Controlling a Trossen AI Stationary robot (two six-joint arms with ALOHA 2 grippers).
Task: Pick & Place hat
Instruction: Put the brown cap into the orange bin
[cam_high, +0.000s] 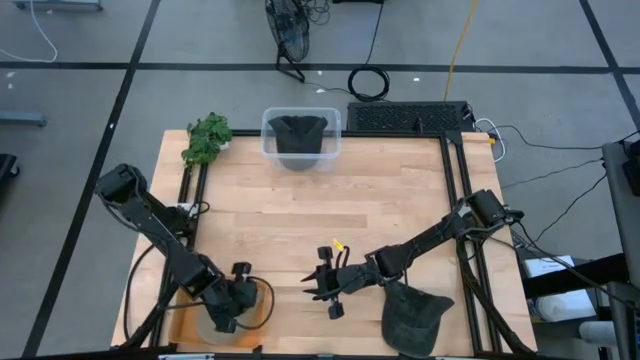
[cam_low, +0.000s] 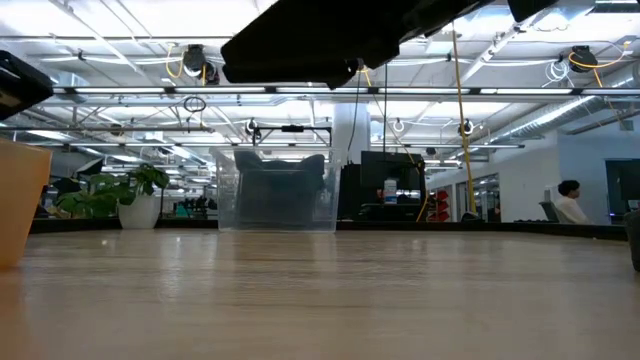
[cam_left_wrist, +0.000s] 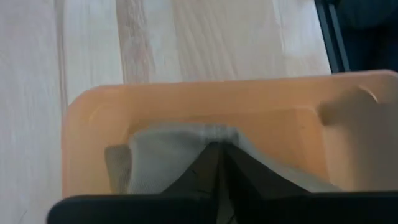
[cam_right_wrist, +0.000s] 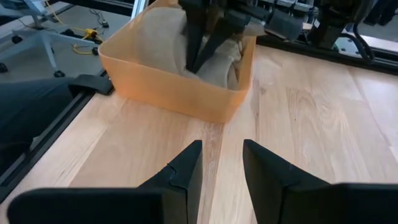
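A beige-grey hat (cam_left_wrist: 161, 158) lies in an orange bin (cam_left_wrist: 186, 99) at the table's near left corner (cam_high: 190, 322). My left gripper (cam_high: 237, 300) reaches into that bin and is shut on the hat (cam_right_wrist: 155, 43). My right gripper (cam_high: 322, 285) hovers open over bare wood near the table's middle, its fingers pointing at the orange bin (cam_right_wrist: 174, 87). A dark hat (cam_high: 415, 315) lies flat on the table by the near edge, under the right arm. Another dark hat (cam_high: 300, 132) sits in a clear bin (cam_high: 268, 140) at the far edge. My left gripper pinches the beige-grey hat's cloth (cam_left_wrist: 205, 140) between its two fingers (cam_right_wrist: 198, 37), which come from above and point down into the orange bin. The cloth bunches around the fingertips. The hat rests inside the bin.
A potted plant (cam_high: 207, 140) stands at the far left corner. The clear bin (cam_low: 280, 190) is at the far edge's middle, and the orange bin's wall (cam_low: 20, 200) shows at the low view's left. Bare wood lies between the two grippers and across the table's middle.
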